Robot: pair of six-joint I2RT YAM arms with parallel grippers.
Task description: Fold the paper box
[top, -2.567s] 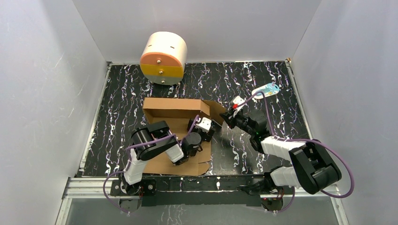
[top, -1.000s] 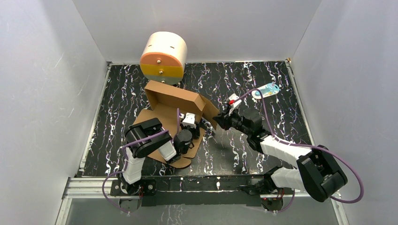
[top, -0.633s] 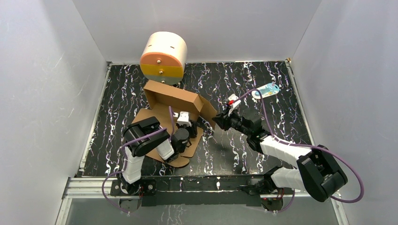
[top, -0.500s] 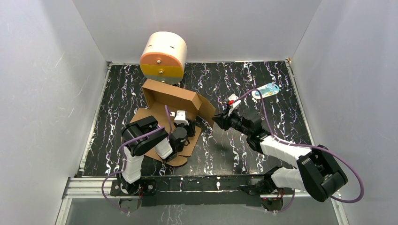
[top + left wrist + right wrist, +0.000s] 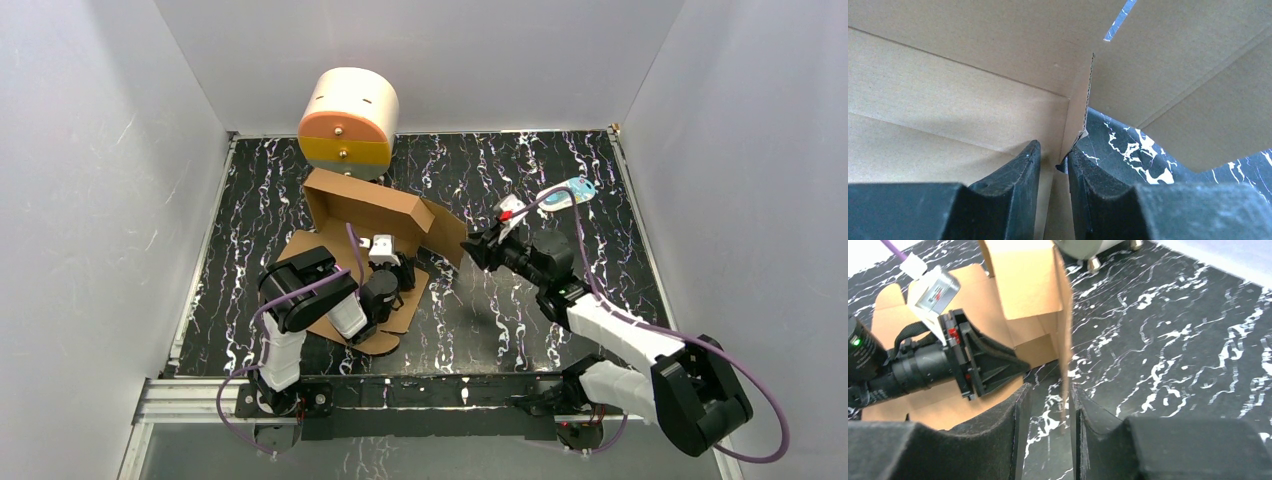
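Note:
The paper box [image 5: 360, 212] is brown cardboard, half folded: its back wall stands up and its base lies flat on the black marbled table. My left gripper [image 5: 388, 262] is inside the box. In the left wrist view its jaws [image 5: 1053, 152] are closed to a narrow gap on a thin upright cardboard wall [image 5: 1075, 115] at a corner. My right gripper [image 5: 472, 245] is at the box's right side flap [image 5: 445, 232]. In the right wrist view the flap's edge [image 5: 1064, 340] stands between its parted fingers [image 5: 1048, 392], against the right finger and apart from the left one.
A round cream drum [image 5: 348, 110] with orange and yellow drawers stands just behind the box. White walls enclose the table on three sides. A blue-and-white tag [image 5: 567, 193] lies on the table behind the right arm. Bare table lies right of the box.
The box was dragged left and turned with my left gripper, and its back wall rose. In the last half second my right gripper shifted slightly right; the box hardly moved.

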